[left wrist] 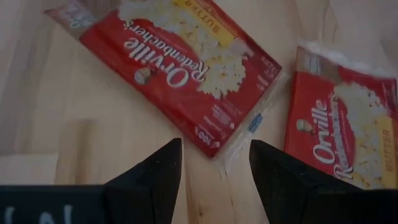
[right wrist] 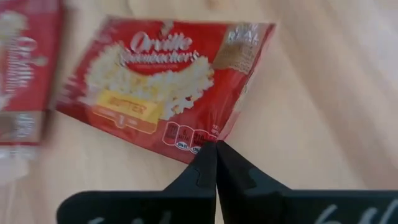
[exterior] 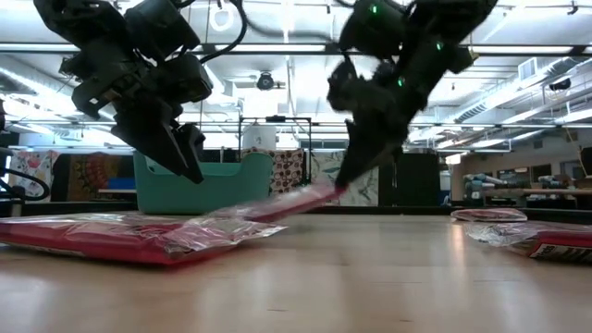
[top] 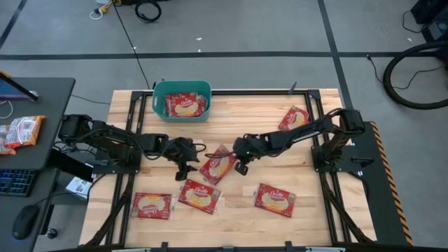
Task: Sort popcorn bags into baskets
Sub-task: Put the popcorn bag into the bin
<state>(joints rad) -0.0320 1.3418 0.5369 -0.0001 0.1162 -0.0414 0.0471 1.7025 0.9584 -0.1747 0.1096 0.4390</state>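
The teal basket (top: 159, 105) stands at the table's far edge with red popcorn bags (top: 185, 105) inside it. Several red-orange bags lie flat on the wood: two near the front left (top: 152, 205) (top: 200, 196), one front right (top: 274, 199), one far right (top: 294, 117). A middle bag (top: 217, 166) sits between the two grippers. My right gripper (top: 241, 165) (right wrist: 214, 144) is shut on it. My left gripper (top: 185, 170) (left wrist: 214, 149) hovers open just left of that bag, its fingers over bare wood between two bags (left wrist: 168, 68) (left wrist: 336, 130). My right gripper pinches the middle bag by its edge close to a corner (right wrist: 208, 138), between the two fingertips. The fingers slant down at it from the table's right. The held end is raised (exterior: 319, 192); the bag tilts down to the left, where its far end (exterior: 231, 213) stays low.
A dark side desk left of the table carries more packets (top: 21, 131), a keyboard and a mouse. Bare wood lies between the basket and the grippers (top: 231, 126). In the low view, flat bags lie at the near left (exterior: 129, 236) and far right (exterior: 546, 239).
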